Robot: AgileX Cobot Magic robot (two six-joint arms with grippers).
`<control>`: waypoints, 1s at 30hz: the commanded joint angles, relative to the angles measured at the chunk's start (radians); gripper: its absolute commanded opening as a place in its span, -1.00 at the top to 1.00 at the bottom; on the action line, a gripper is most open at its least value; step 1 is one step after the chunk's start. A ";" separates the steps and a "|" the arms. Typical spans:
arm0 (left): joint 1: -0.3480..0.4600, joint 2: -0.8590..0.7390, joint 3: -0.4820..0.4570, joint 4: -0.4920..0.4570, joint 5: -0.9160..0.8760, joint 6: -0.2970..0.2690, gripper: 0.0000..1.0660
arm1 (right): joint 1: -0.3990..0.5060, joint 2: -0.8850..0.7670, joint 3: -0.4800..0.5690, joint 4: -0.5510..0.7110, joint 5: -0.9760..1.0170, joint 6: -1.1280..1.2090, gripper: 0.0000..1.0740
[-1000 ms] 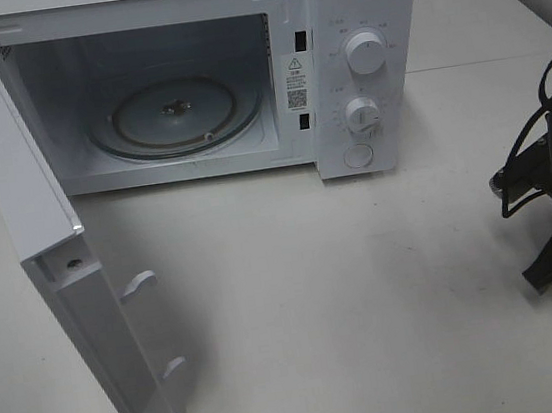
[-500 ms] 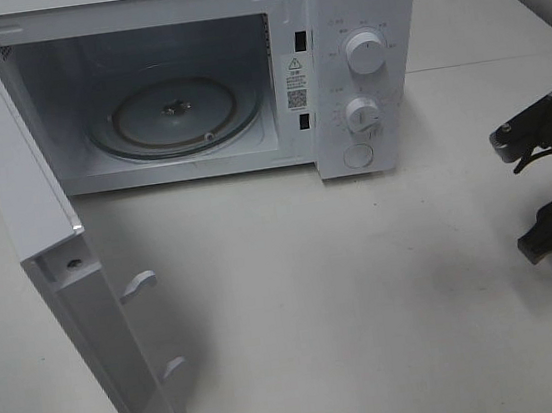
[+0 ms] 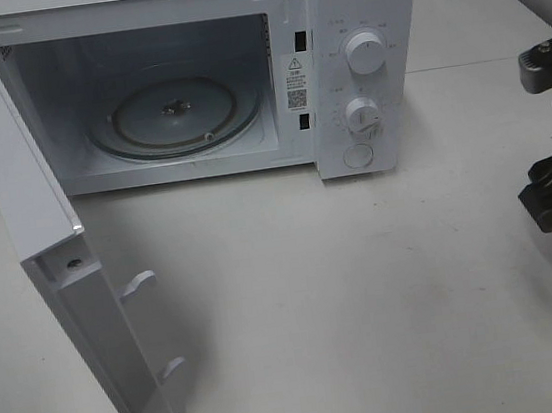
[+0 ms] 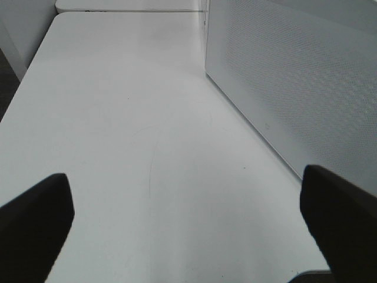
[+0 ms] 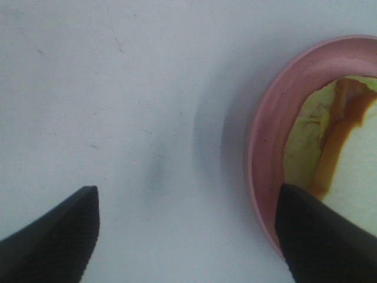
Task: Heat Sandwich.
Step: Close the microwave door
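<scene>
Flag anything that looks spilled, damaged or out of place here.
Nothing stands out. The microwave door hangs wide open over a bare turntable, and the sandwich sits intact on its pink plate. No spills show on the table.

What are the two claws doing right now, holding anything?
Left gripper: open, holding nothing.
Right gripper: open, holding nothing; one finger is over the pink plate.

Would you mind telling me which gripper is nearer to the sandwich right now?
Right. The right gripper hangs open just above the table, one finger over the rim of the pink plate holding the sandwich. The left gripper is beside the microwave, with no sandwich in its view.
</scene>
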 commanded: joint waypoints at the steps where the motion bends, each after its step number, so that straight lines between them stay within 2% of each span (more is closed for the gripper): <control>1: 0.002 -0.008 0.001 -0.002 -0.010 -0.001 -0.88 | -0.001 -0.079 -0.002 0.055 0.049 -0.054 -0.45; 21: 0.002 -0.008 0.001 -0.002 -0.010 -0.001 -0.88 | -0.001 -0.509 -0.001 0.157 0.314 -0.165 -0.42; 30: 0.002 -0.008 0.001 -0.002 -0.010 -0.001 -0.88 | -0.004 -0.744 0.047 0.177 0.384 -0.185 -0.42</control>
